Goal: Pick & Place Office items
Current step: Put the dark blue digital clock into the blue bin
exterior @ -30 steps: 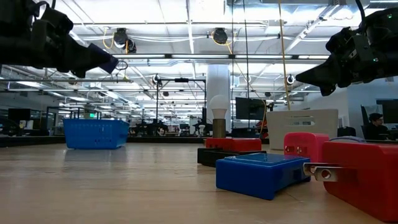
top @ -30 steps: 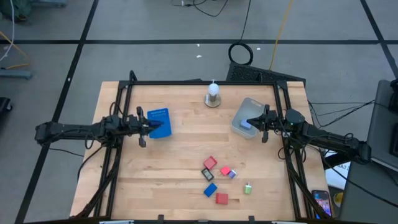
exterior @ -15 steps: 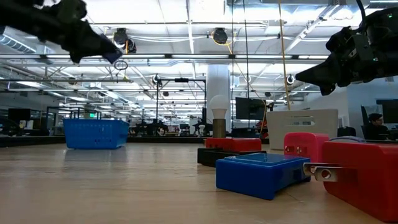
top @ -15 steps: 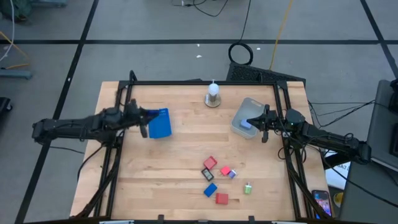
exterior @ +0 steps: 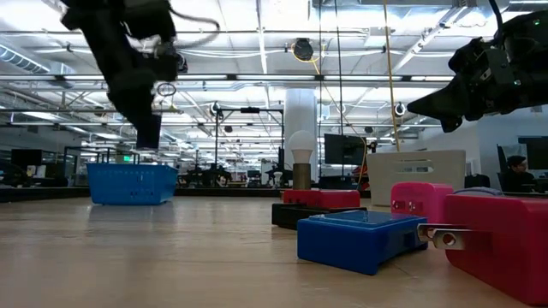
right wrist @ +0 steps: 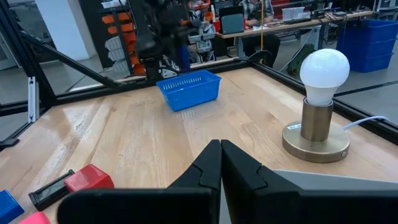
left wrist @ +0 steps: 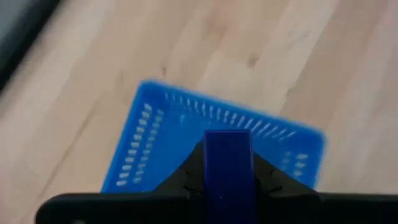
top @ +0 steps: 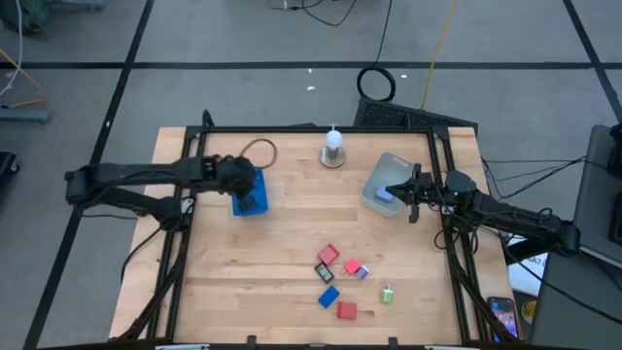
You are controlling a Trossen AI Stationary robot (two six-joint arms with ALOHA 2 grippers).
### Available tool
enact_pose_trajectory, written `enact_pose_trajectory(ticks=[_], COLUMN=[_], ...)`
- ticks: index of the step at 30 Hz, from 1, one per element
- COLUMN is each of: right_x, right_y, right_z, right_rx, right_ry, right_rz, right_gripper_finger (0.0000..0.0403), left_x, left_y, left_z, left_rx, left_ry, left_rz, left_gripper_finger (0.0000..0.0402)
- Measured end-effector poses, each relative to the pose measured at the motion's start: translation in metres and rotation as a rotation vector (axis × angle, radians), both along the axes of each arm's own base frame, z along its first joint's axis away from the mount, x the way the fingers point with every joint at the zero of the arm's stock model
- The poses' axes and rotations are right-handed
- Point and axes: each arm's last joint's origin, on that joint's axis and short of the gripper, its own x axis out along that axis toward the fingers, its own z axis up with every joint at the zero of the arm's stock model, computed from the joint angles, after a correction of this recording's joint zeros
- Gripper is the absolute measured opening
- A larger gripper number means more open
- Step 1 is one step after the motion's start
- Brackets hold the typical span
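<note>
Left wrist view: we see the left end effector clenched on a dark blue block, long axis apparently in line with the fingers, pointing down over the blue basket. The other office items lie on the desk's near side. Right end effector clenched empty above the grey tub.

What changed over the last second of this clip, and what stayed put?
The left claw swung from beside the blue basket to above it and tipped to point down, shut on a dark blue piece held over the basket. The right claw stayed shut at the grey tub, and the small pieces at the table's front did not move.
</note>
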Motion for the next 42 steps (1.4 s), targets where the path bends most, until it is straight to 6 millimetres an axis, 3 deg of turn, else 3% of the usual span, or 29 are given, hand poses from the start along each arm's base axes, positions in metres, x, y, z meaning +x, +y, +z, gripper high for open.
enact_pose_trajectory(ticks=[5, 18, 36, 42], right_x=[0.000, 0.000, 0.000, 0.000], right_y=[0.000, 0.000, 0.000, 0.000], right_z=[0.000, 0.000, 0.000, -0.001], right_rx=[0.001, 0.001, 0.002, 0.005], right_ry=[0.002, 0.002, 0.004, 0.010], right_rz=[0.000, 0.000, 0.000, 0.002], right_gripper_finger=[0.0000, 0.0000, 0.0000, 0.0000], left_x=[0.014, 0.021, 0.026, 0.028], left_y=[0.008, 0.032, 0.033, 0.030], left_z=[-0.020, -0.059, -0.071, -0.072], left_rx=[-0.019, -0.040, -0.012, -0.027], left_ry=[0.123, 0.328, 0.386, 0.370], left_rz=[-0.007, 0.090, 0.096, 0.078], left_gripper_finger=[0.0044, 0.0044, 0.0044, 0.0094])
